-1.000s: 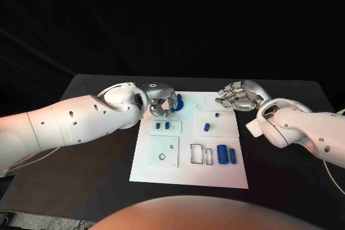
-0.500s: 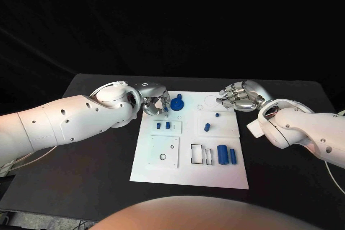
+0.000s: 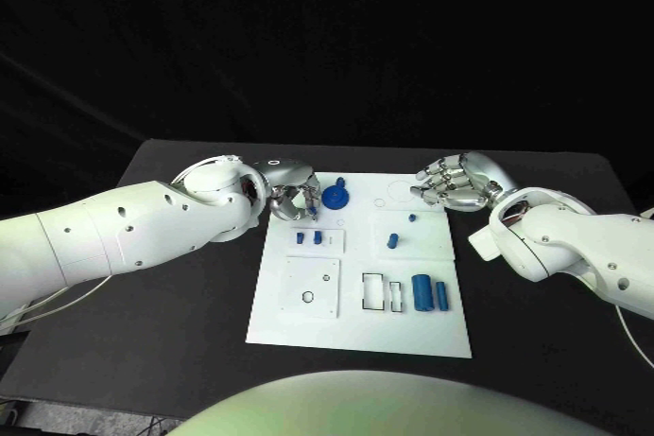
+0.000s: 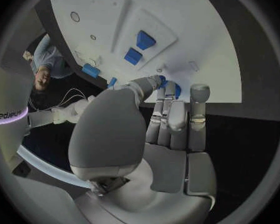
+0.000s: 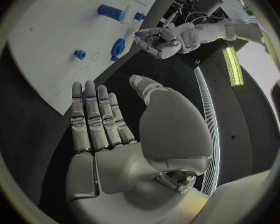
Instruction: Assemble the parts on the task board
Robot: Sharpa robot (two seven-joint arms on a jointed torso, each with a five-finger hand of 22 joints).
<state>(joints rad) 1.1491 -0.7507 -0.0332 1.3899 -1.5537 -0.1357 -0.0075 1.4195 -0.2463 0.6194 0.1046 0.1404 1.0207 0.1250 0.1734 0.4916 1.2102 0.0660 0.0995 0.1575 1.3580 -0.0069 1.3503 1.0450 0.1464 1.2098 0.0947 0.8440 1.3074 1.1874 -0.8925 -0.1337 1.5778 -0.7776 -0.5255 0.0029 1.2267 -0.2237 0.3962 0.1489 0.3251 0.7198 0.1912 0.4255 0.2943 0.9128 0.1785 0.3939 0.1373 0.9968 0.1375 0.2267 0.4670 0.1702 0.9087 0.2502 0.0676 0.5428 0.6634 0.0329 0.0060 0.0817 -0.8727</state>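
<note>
The white task board (image 3: 357, 327) lies mid-table. A round blue part (image 3: 336, 195) sits at its far left corner. My left hand (image 3: 290, 198) is beside that part, thumb and fingertips (image 4: 170, 90) nearly closed but not gripping it (image 4: 162, 79). Two small blue pieces (image 3: 308, 237) lie just below, seen up close (image 4: 140, 47) past the fingers. My right hand (image 3: 450, 183) hovers open over the board's far right corner, fingers spread (image 5: 96, 119), holding nothing. From there the round part (image 5: 118, 47) shows next to the left hand (image 5: 155, 40).
A short blue peg (image 3: 391, 239) and a tiny blue bit (image 3: 412, 217) lie mid-board. Two blue cylinders (image 3: 429, 292) rest beside rectangular slots (image 3: 370, 291). A raised plate with holes (image 3: 311, 287) sits at the near left. Black table (image 3: 178, 313) surrounds the board.
My left hand has drawn back a little to the left, uncovering most of the round blue part. The right hand has stayed where it was.
</note>
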